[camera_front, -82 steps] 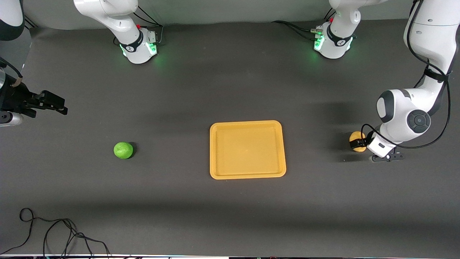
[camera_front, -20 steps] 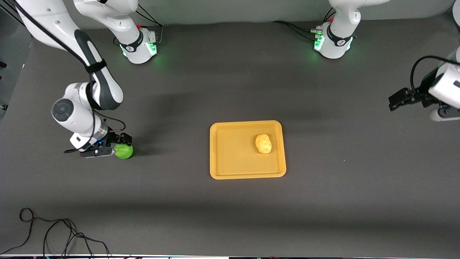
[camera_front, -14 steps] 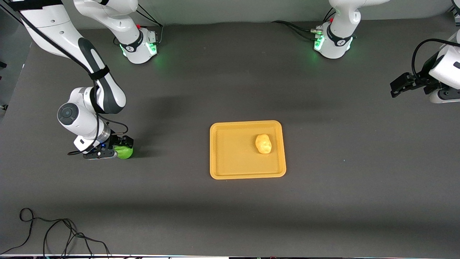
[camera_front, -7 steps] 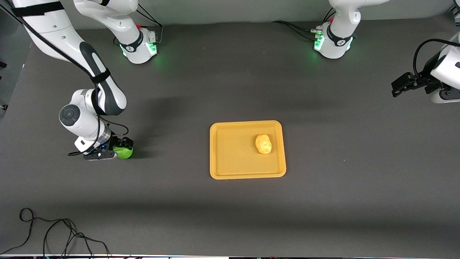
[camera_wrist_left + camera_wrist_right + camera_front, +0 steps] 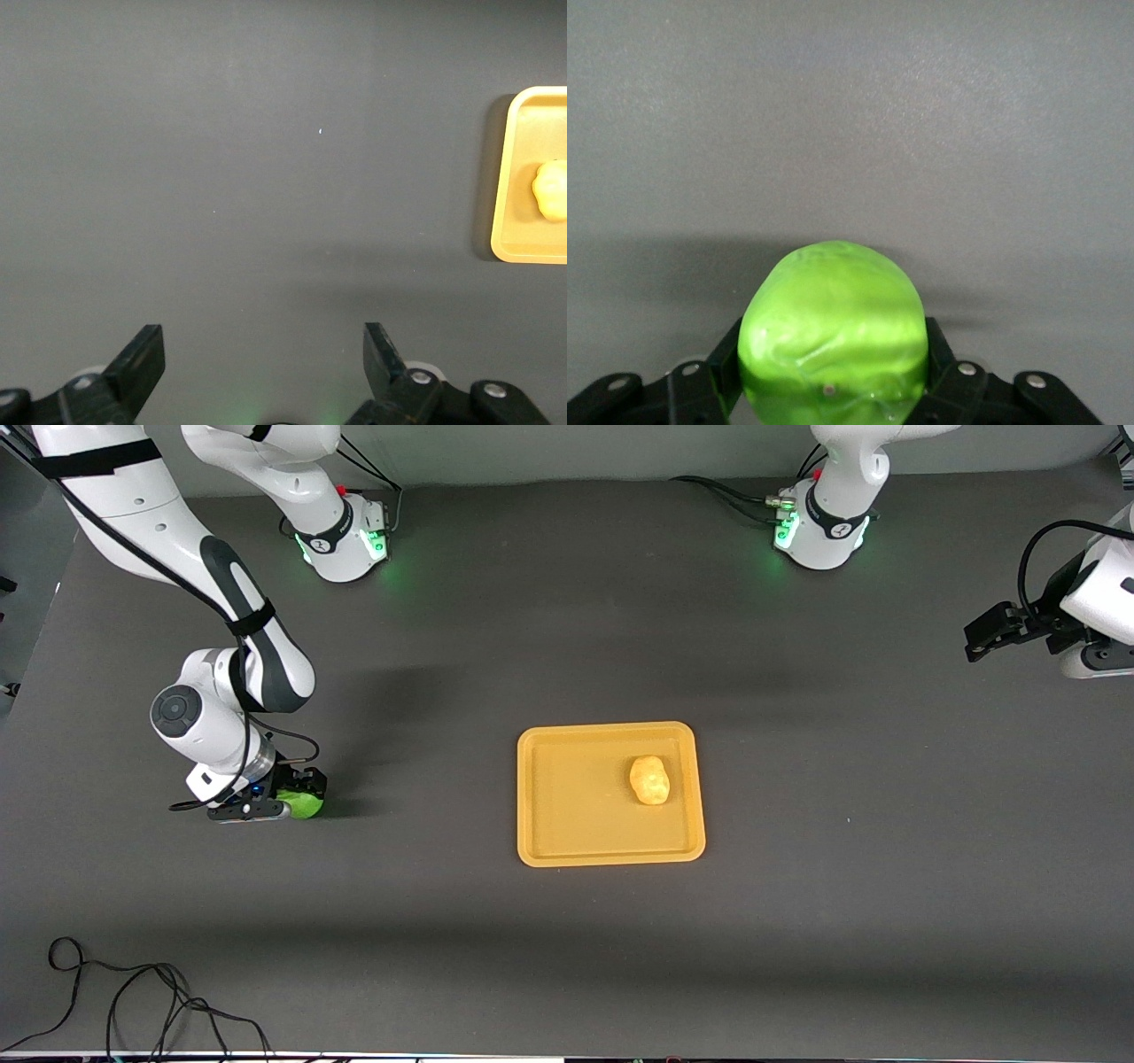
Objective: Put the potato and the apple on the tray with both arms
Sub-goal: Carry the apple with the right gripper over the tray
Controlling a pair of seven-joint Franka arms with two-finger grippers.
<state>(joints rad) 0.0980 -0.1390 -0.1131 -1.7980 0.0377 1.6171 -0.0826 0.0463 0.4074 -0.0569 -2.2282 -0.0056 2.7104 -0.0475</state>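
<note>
Our right gripper (image 5: 299,793) squeezes the apple (image 5: 833,332) down on the counter (image 5: 567,957). Next we lift it and carry it to the tray (image 5: 567,841), beside the potato (image 5: 649,779). Our left gripper (image 5: 261,372) waits, spread apart and holding nothing.

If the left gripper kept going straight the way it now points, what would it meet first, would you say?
Probably only bare table: the open left gripper faces dark surface. The tray, holding the potato, sits off to one side of that line, though depth is hard to judge.
</note>
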